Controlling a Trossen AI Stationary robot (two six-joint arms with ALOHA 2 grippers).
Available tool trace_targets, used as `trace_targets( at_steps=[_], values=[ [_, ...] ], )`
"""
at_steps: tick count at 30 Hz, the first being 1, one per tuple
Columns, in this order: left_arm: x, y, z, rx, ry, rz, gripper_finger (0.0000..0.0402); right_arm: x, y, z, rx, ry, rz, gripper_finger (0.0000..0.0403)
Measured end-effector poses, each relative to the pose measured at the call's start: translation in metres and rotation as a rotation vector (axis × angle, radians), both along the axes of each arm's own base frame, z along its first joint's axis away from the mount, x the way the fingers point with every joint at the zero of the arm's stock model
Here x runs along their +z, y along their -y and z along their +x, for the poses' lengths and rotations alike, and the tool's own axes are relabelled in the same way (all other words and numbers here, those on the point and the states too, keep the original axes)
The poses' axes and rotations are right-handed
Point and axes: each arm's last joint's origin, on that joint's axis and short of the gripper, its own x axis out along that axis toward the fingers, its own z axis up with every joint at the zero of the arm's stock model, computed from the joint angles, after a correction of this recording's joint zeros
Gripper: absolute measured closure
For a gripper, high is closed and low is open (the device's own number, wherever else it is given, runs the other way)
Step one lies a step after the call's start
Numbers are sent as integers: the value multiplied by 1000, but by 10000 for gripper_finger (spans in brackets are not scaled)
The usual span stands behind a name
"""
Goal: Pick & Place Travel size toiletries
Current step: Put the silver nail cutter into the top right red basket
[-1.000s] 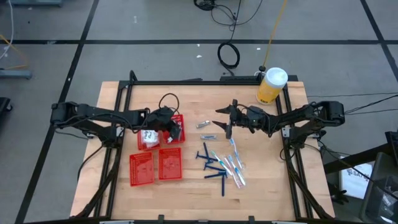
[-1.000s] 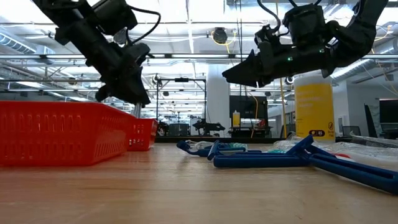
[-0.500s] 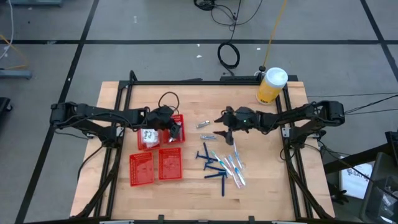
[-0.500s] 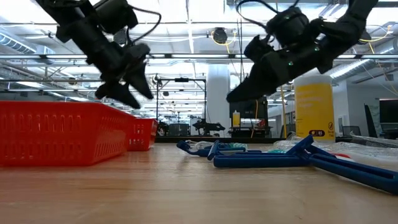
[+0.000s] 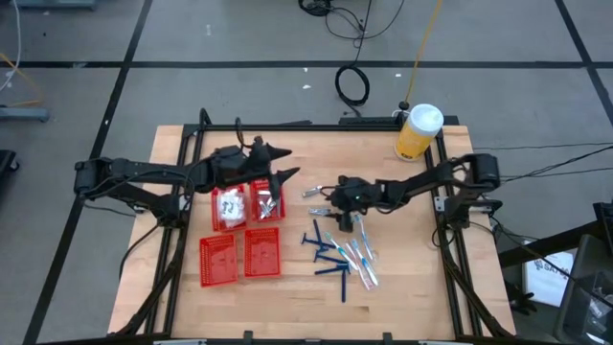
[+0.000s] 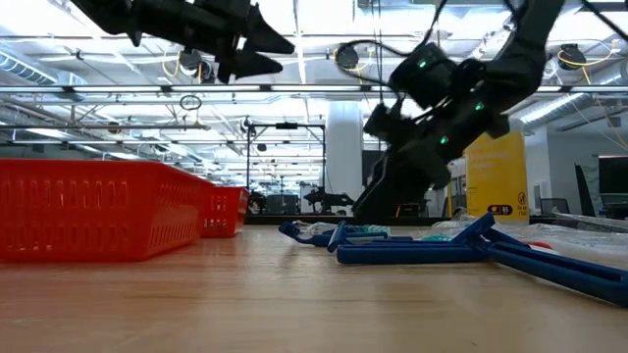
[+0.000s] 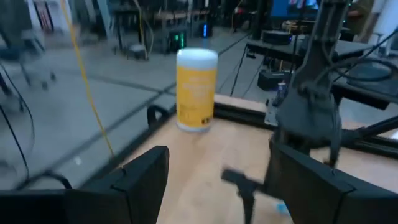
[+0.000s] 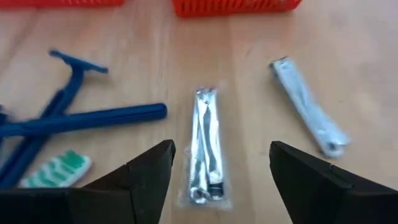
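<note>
Wrapped silver piece (image 8: 205,146): flat on the wood, directly between and just ahead of the right gripper (image 8: 217,163) fingers, untouched.
Right fingers: spread wide, low over the table.
Second silver piece (image 8: 308,106): beside the right finger, apart.
Blue razors (image 8: 81,118): off the other finger's side.
Left gripper (image 5: 283,163): fingers spread, empty, raised above the red baskets (image 5: 259,203).
Yellow jar (image 7: 197,90): well beyond the left fingers.
</note>
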Motion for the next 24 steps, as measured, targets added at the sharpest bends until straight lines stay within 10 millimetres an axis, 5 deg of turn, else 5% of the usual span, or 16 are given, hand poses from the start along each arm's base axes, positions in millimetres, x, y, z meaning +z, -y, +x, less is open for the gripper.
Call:
trace_targets(
  at_steps=[11,24],
  values=[
    [-4,-2,-1,1,-58,57,146,-15,1,14,25,-181,-2,168],
    [-7,-2,-1,1,-97,45,155,-13,8,7,15,-235,-1,318]
  ],
)
